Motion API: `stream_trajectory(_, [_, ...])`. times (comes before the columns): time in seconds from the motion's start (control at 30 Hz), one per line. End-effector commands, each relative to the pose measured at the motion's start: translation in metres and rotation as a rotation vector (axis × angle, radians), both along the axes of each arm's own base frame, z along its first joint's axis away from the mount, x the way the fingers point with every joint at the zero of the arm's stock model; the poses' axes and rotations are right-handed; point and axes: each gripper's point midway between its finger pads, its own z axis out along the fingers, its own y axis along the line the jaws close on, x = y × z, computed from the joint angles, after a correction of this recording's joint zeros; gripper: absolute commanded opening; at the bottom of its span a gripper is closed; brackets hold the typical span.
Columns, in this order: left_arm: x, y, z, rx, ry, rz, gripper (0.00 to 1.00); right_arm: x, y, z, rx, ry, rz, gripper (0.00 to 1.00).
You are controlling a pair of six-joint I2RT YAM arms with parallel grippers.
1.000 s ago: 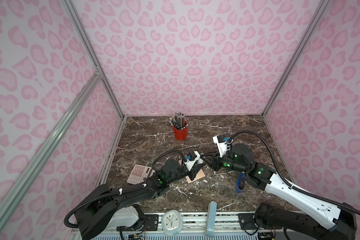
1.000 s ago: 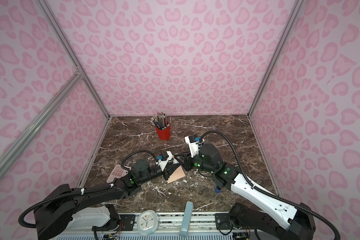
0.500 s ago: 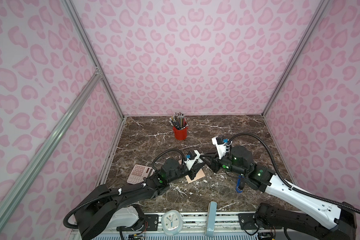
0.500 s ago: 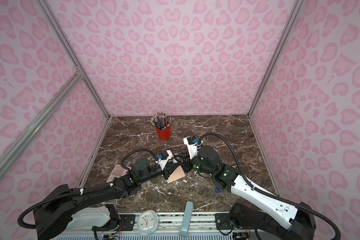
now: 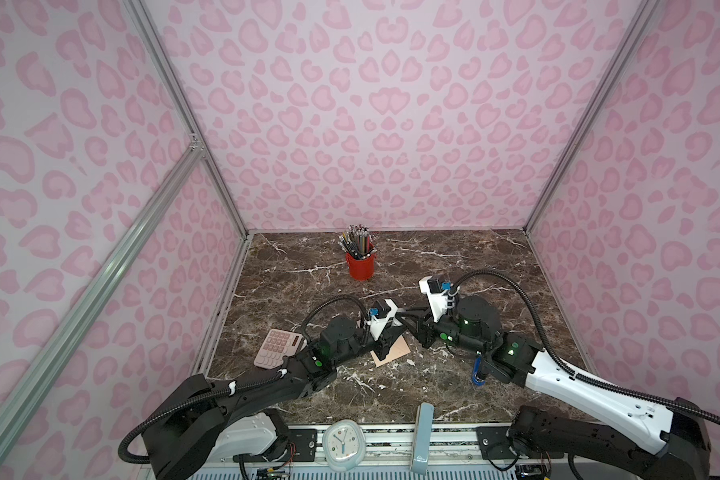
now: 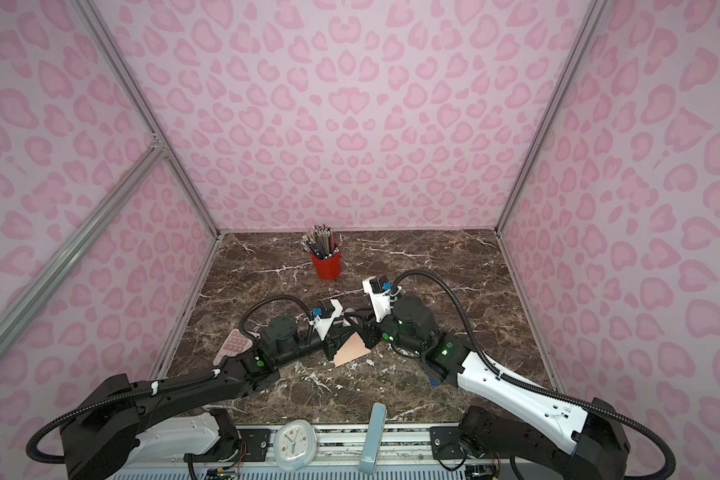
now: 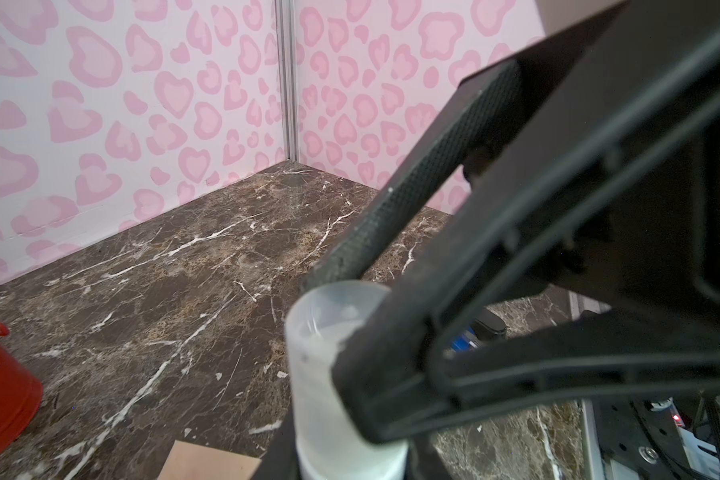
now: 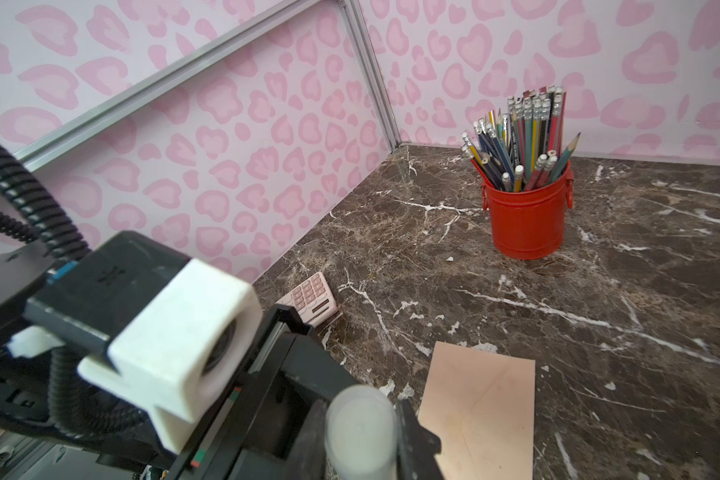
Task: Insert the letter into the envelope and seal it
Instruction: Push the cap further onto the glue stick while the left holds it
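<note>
- The left gripper (image 5: 399, 327) was clamped narrowly on the lower body of a white translucent cylindrical glue stick (image 7: 329, 357), which stood between its black fingers (image 7: 276, 455).
- The right gripper (image 8: 360, 444) met the left one tip to tip and was closed narrowly on the cloudy upper end of the same glue stick, one ribbed finger (image 7: 412, 187) on either side of it.
- The flat peach-pink paper envelope (image 8: 483, 411) lay on the dark brown marble table (image 5: 433, 266) just beneath the two joined grippers. In both top views its near corner stuck out from under the left gripper.
- Neither gripper touched the envelope; its upper face showed only faint diagonal seams.
- A pink plastic calculator (image 5: 276, 347) lay behind the left gripper, beside that arm's wrist.
- A red metal bucket of pencils (image 5: 360, 259) stood well apart, out beyond both grippers.
</note>
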Motion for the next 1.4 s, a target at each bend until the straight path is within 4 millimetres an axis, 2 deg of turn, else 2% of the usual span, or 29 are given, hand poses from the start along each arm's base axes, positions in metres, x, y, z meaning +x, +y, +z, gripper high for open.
stream_trajectory(0.0, [0.003,0.002,0.072,-0.207,-0.176,0.017,0.04,-0.023,-0.006,-0.057,-0.174,0.121,0.063,0.23])
stream_trajectory(0.33, [0.000,0.009,0.094,-0.274,-0.215,0.018,0.04,-0.028,-0.003,-0.080,-0.251,0.142,0.101,0.23])
stream_trajectory(0.47, [0.000,0.015,0.101,-0.297,-0.229,0.025,0.04,-0.029,-0.002,-0.082,-0.253,0.145,0.108,0.23])
stream_trajectory(0.57, [0.000,0.016,0.098,-0.274,-0.227,0.027,0.04,-0.028,-0.001,-0.075,-0.239,0.139,0.104,0.23])
stream_trajectory(0.9, [0.000,0.009,0.058,-0.146,-0.191,0.027,0.04,-0.018,0.000,-0.027,-0.160,0.107,0.074,0.27])
stream_trajectory(1.07, [0.001,0.007,0.050,-0.126,-0.185,0.031,0.04,-0.015,0.004,-0.011,-0.147,0.100,0.076,0.30])
stream_trajectory(1.37, [0.000,0.003,0.045,-0.106,-0.182,0.021,0.04,-0.006,0.000,0.009,-0.130,0.078,0.047,0.43])
